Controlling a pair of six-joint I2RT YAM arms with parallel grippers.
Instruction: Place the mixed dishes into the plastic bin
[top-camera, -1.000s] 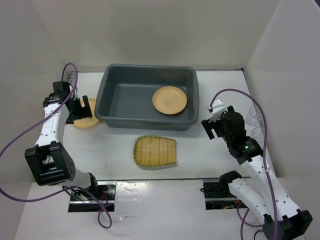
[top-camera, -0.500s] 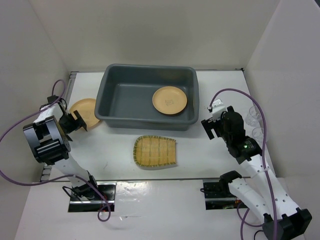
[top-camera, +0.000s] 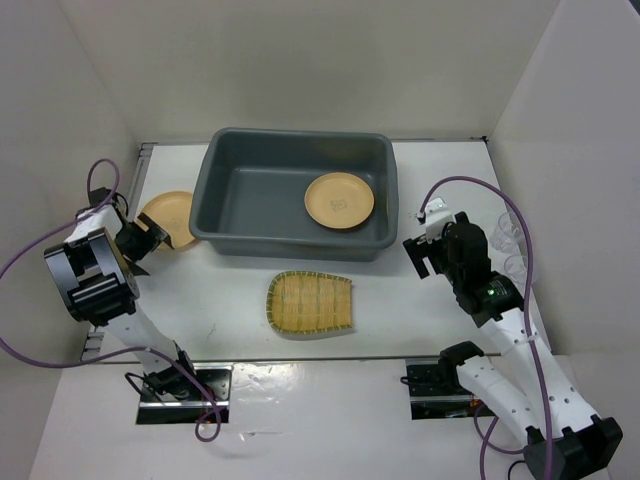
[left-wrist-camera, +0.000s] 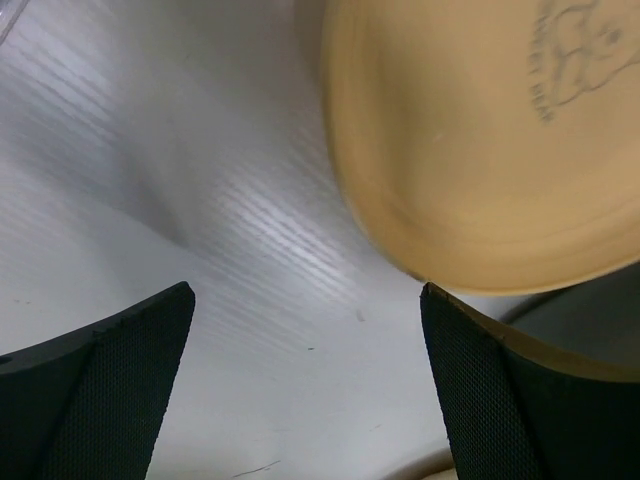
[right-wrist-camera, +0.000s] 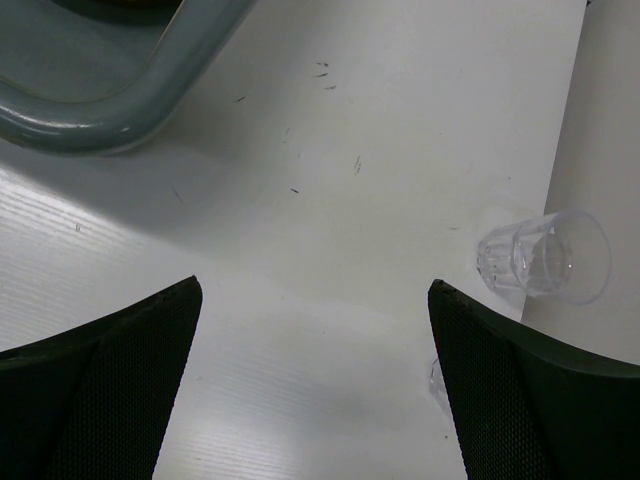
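Fan dish (top-camera: 310, 304) — long axis left-right

Bright, soft light; nearby plate (left-wrist-camera: 480, 150) slightly blurred.

The left arm (top-camera: 98, 290) and right arm (top-camera: 512, 335) share white link shells and black joint housings. Looping purple cables (top-camera: 28, 256) leave each wrist. A green light (top-camera: 491, 293) glows just behind the right end effector (top-camera: 418, 258). Its finger pads (right-wrist-camera: 100, 390) are black and finely meshed.

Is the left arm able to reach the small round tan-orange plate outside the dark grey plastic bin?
Probably yes. The open left tool sits right beside that small round tan-orange plate, with nothing between them.
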